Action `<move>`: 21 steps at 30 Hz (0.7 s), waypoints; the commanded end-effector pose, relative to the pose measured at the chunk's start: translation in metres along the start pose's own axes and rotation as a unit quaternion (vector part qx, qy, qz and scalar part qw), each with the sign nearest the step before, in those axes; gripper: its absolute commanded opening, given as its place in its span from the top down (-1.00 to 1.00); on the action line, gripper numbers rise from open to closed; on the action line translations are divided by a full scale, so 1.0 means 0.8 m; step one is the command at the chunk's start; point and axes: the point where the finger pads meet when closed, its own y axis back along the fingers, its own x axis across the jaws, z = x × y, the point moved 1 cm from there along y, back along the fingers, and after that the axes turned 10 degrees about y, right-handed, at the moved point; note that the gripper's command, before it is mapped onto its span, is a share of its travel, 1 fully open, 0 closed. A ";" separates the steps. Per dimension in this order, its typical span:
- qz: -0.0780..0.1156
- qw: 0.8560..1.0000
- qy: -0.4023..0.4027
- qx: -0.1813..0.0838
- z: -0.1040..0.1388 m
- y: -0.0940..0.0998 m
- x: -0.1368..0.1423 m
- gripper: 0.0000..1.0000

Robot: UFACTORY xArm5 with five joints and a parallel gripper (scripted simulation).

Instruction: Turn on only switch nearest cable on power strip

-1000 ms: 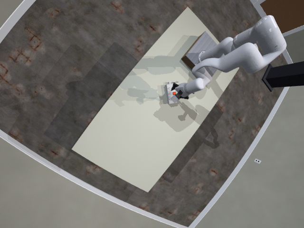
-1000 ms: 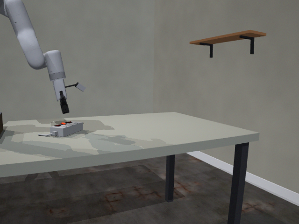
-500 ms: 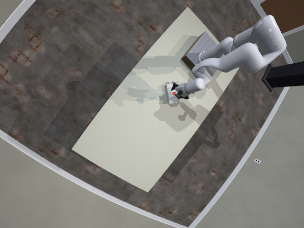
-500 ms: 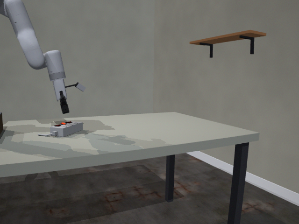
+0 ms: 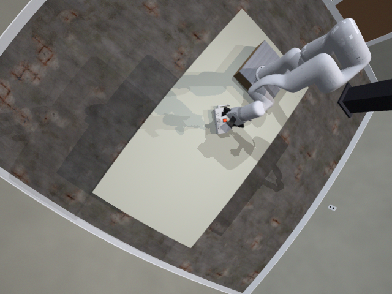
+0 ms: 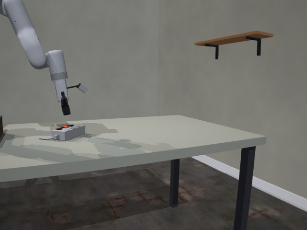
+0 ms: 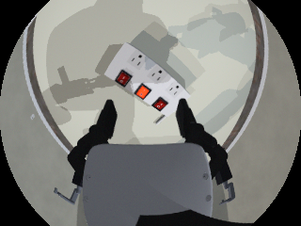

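Note:
A white power strip (image 7: 146,78) lies flat on the table, right way up, with three rocker switches in a row. The middle switch (image 7: 143,92) glows bright orange. The two outer switches (image 7: 123,78) (image 7: 161,104) look dark red. In the exterior view the strip (image 6: 68,132) has a short cable stub (image 6: 45,138) at its near left end. My gripper (image 7: 146,106) (image 6: 65,109) is open and empty. It hangs above the strip, clear of it, with the fingers on either side of the switch row in the wrist view. From above, the gripper (image 5: 232,119) partly covers the strip (image 5: 220,120).
The arm's grey base block (image 5: 261,68) stands on the table behind the strip. A wooden wall shelf (image 6: 234,38) hangs far to the right. The table's edges are far from the strip.

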 end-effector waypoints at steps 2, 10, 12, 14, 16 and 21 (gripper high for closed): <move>-0.006 0.999 0.012 -0.034 0.000 0.032 -0.002 -1.00; -0.014 0.997 0.024 -0.073 0.009 0.070 -0.005 -1.00; -0.016 0.996 0.027 -0.082 0.012 0.080 -0.006 -1.00; -0.016 0.996 0.027 -0.083 0.012 0.081 -0.006 -1.00; -0.016 0.996 0.027 -0.083 0.012 0.081 -0.006 -1.00; -0.016 0.996 0.027 -0.083 0.012 0.081 -0.006 -1.00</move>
